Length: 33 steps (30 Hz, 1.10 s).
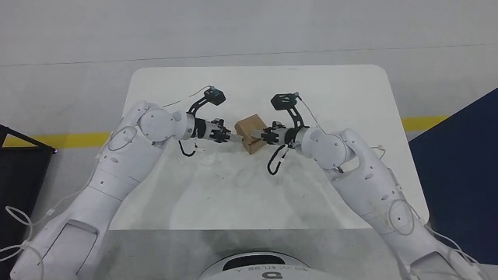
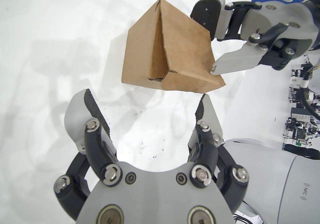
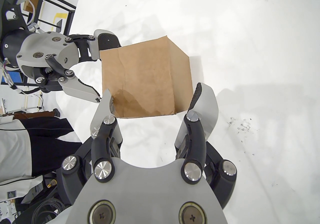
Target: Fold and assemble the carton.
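The carton (image 2: 175,45) looks light and crushable, best gripped along stiff folded edges; the right gripper (image 3: 152,96) is still part open around its end, and the left gripper (image 2: 145,95) gapes empty beside it.

The carton (image 2: 172,52) is brown corrugated cardboard, matt and slightly fibrous. Its panels are creased, the edges at the flap seam are rough and torn, and there is a finger's shadow (image 3: 130,100) near one edge. The desk (image 2: 62,22) is white, smooth and faintly sheened, flecked with dark scuffs. The left jaws and right jaws have smooth pale-grey plastic shells (image 2: 75,115), black ribbed rubbery pads (image 2: 96,110), matt black links (image 2: 93,150) and bright metal bolts (image 2: 200,175).
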### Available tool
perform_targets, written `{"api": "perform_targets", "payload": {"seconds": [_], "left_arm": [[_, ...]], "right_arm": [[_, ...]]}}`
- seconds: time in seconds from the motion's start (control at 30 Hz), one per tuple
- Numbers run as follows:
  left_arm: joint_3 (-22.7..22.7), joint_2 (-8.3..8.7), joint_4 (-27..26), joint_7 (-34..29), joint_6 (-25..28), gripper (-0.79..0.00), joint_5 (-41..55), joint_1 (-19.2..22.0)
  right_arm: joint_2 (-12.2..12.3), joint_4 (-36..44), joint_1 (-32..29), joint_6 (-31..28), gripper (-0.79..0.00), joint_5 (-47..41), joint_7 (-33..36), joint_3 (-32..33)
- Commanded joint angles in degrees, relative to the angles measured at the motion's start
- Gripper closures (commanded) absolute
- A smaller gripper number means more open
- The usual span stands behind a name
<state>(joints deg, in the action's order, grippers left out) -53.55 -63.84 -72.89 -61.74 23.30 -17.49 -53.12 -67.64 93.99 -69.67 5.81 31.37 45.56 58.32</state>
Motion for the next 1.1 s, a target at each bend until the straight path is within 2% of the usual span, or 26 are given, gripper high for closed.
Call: {"api": "perform_targets", "payload": {"seconds": [0.0, 0.43, 0.83, 1.07], "left_arm": [[-0.2, 0.13, 0.2, 0.1, -0.6, -0.785, 0.0, -0.3], [-2.5, 1.2, -1.4, 1.6, -2.3, -0.785, -0.5, -2.5], [0.3, 0.02, 0.8, 2.4, -6.1, -0.785, 1.3, 0.4], [1.6, -0.59, 2.8, 2.4, -6.2, -0.785, 2.4, 1.9]], "right_arm": [[-0.1, -0.1, 0.1, 0.2, -0.576, 0.2, -0.1, -0.2], [-0.1, 0.4, -0.2, 0.2, -0.576, -0.1, -0.8, 0.1], [-0.2, 0.6, -0.6, 0.4, -0.563, 0.1, -1.4, 0.3], [-0.1, 1.2, -1.0, 0.6, -0.56, 0.4, -1.5, 0.6]]}}
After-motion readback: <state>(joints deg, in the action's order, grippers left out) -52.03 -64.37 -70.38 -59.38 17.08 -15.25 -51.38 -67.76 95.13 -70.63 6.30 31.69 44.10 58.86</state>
